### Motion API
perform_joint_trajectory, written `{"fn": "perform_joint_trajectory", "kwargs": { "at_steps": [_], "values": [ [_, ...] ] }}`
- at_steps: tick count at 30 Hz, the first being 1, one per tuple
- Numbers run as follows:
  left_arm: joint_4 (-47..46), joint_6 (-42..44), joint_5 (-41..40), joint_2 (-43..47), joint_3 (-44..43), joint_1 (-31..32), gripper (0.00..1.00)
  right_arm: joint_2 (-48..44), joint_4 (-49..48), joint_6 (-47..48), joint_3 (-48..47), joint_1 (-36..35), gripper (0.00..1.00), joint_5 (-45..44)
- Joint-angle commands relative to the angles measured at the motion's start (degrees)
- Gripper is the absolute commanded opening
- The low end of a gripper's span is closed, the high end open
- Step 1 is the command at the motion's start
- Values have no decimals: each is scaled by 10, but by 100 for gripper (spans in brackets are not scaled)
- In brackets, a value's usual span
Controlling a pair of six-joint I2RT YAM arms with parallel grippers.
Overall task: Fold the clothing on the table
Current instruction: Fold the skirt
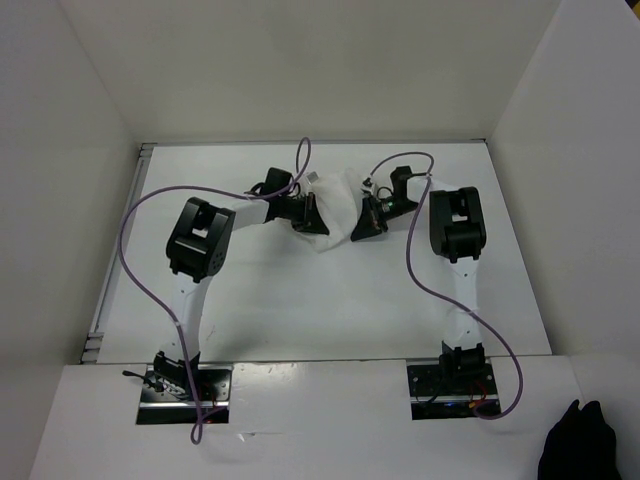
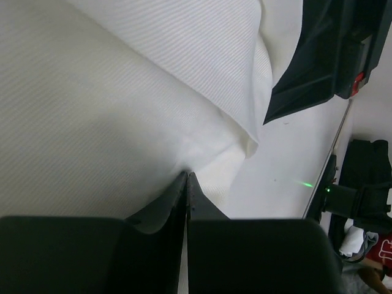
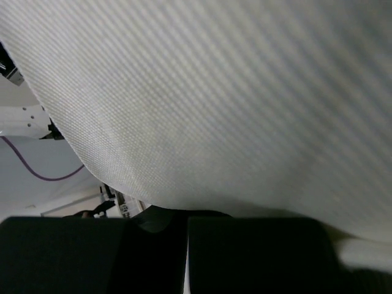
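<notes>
Locate the clothing on the far middle part of the table, bunched between the two grippers. Both arms reach inward from their bases and meet over it.

Check the left gripper. In its wrist view the jaws are pressed together, an edge of the ribbed white fabric is pinched at their tips, and the cloth rises away in a fold.

Check the right gripper. Its jaws are likewise clenched. The fabric runs into the tips and drapes across nearly the whole wrist view.

The two grippers stand near each other but apart, with fabric between them.
</notes>
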State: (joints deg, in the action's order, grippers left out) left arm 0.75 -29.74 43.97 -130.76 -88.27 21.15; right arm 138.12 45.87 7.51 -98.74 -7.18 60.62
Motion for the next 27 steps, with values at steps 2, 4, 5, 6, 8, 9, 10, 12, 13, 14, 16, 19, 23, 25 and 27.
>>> {"fn": "perform_joint_trajectory", "kwargs": {
  "at_steps": [2,4,5,6,8,9,10,12,13,14,16,19,23,25,27],
  "values": [
    [-29,22,-33,28,37,-2,8,-35,-22,11,4,16,0,4],
    [-52,16,-59,79,52,-2,14,-57,-22,37,14,21,0,26],
    [-52,16,-59,95,52,-2,19,-80,-22,50,21,21,0,53],
    [-52,24,-66,123,52,-2,24,-92,-8,66,21,21,0,70],
    [-40,40,-61,145,28,-2,26,-123,10,111,27,26,0,116],
    [-40,40,-52,160,28,-2,28,-131,10,111,32,26,0,123],
    [-45,40,-24,161,21,4,29,-138,10,111,32,26,0,129],
    [-35,47,-1,146,4,11,29,-138,-16,87,32,21,0,115],
    [-17,54,-1,132,-8,19,27,-138,-17,76,19,21,0,101],
    [26,65,-1,98,-22,19,25,-120,-24,60,12,15,0,73],
    [37,74,-9,72,-33,19,25,-101,-24,59,-1,15,1,60],
    [-6,60,-26,53,14,19,25,-70,-37,36,-9,15,0,36],
    [-7,54,-26,24,14,19,25,-23,-52,6,-40,15,0,-1],
    [15,54,-36,15,5,19,25,-10,-52,-2,-52,15,0,-6],
    [21,60,-55,15,-1,19,25,-10,-46,-2,-58,15,0,-13]
  ]
}}
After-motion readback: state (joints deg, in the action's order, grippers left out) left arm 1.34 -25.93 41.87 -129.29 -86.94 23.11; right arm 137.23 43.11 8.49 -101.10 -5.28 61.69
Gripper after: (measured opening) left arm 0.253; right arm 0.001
